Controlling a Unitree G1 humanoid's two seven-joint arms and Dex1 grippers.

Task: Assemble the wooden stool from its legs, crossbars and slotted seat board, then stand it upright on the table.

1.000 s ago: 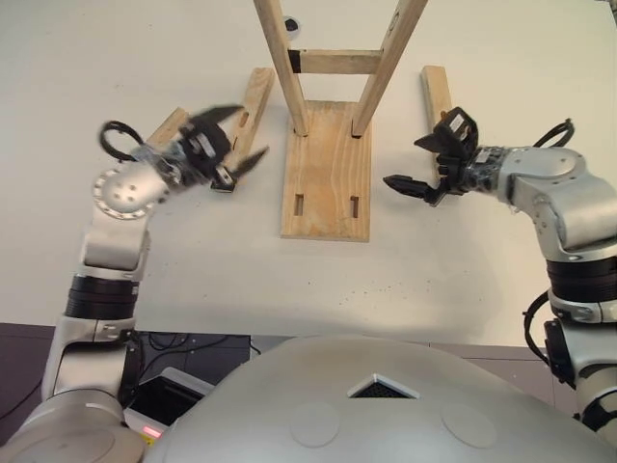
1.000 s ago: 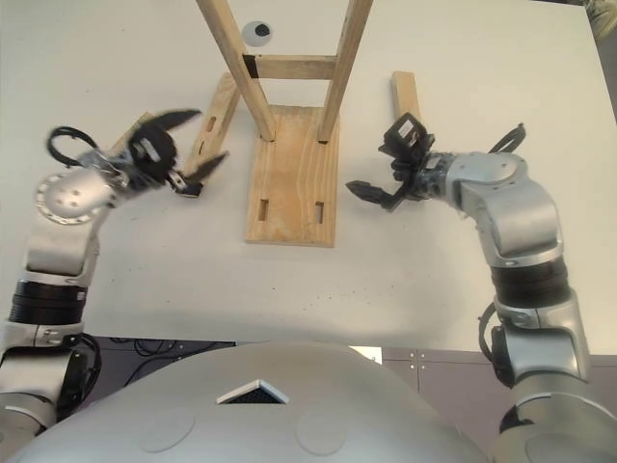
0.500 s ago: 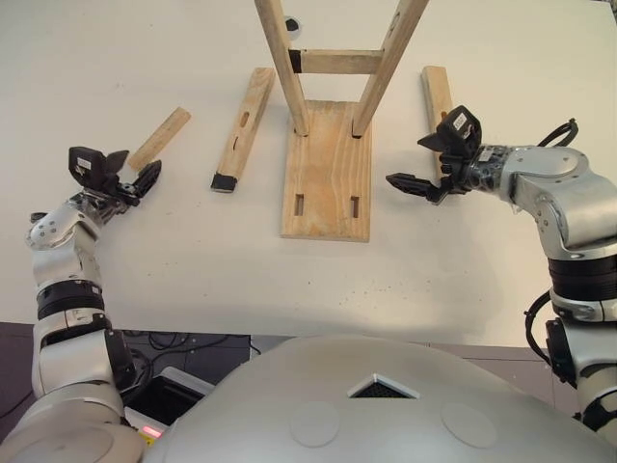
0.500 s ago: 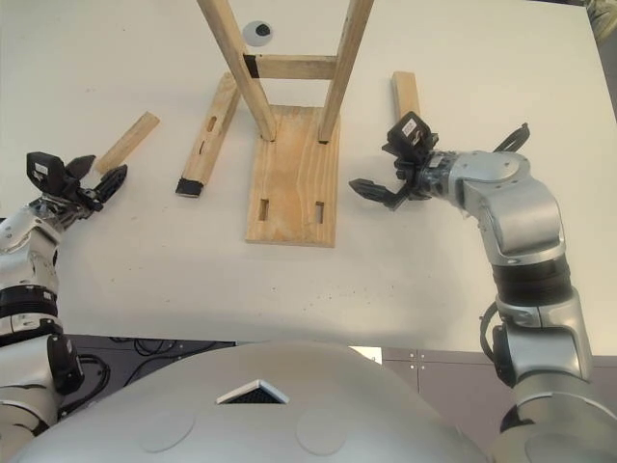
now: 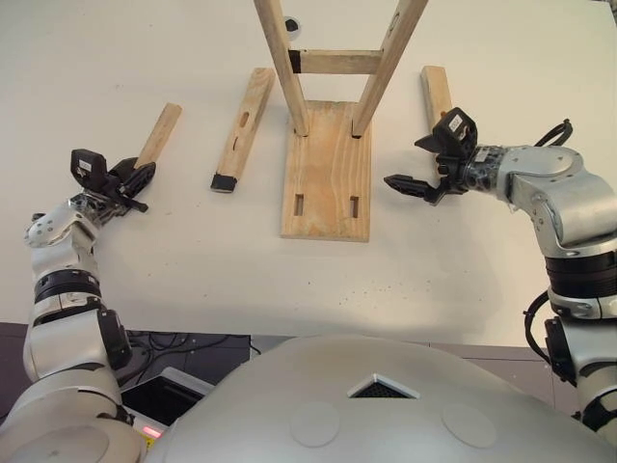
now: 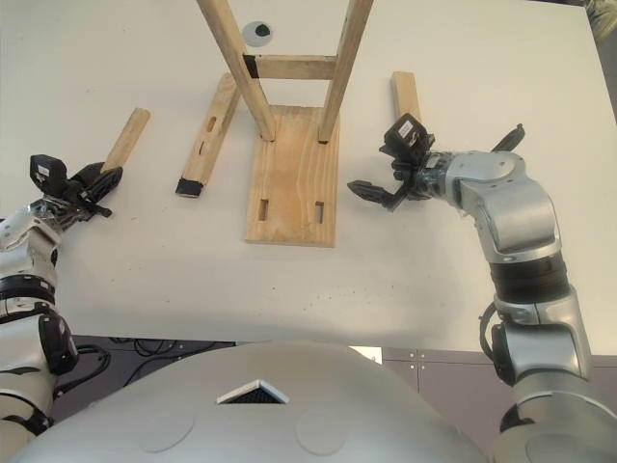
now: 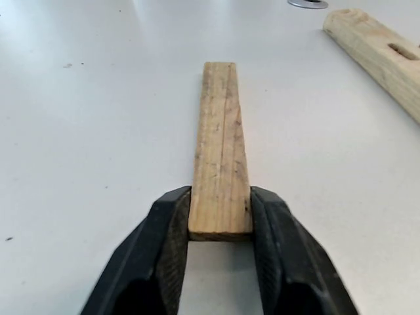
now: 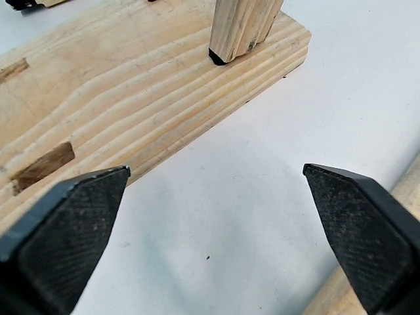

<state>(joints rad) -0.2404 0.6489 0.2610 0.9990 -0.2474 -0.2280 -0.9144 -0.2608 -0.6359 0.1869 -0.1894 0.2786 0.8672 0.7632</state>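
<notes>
**Stool parts on table: left pincer on a loose crossbar, right pincer spread by the seat board**

1. White table (image 5: 193, 260): carries all the parts listed below.
2. Rectangular pale-wood slotted seat board (image 5: 326, 198): lies flat at the table's centre. Its two near slots are open. Two square pale-wood upright legs (image 5: 282, 63) stand in its far slots, leaning slightly away from each other.
3. Short pale-wood joining crossbar (image 5: 336, 62): fixed level between the two upright legs, well above the board.
4. Loose slotted pale-wood leg with a dark tip (image 5: 244, 125): lies flat just left of the seat board, apart from it, with the dark tip nearest the robot.
5. Second loose pale-wood leg (image 5: 436, 94): lies flat to the right of the board, beyond the right arm.
6. Short flat pale-wood crossbar (image 7: 220, 138): lies on the table far to the left, well apart from the board.
7. Left gripper (image 5: 138, 176): low at the table surface. Its black fingers (image 7: 170, 223) are narrowed against both sides of the flat crossbar's near end, clamping it.
8. Right gripper (image 5: 405, 164): sits just right of the seat board, apart from it. Its fingers (image 8: 72, 223) are spread wide, with only bare table between them.
9. Small grey round disc (image 6: 256, 32): lies on the far side of the table, behind the upright legs.
</notes>
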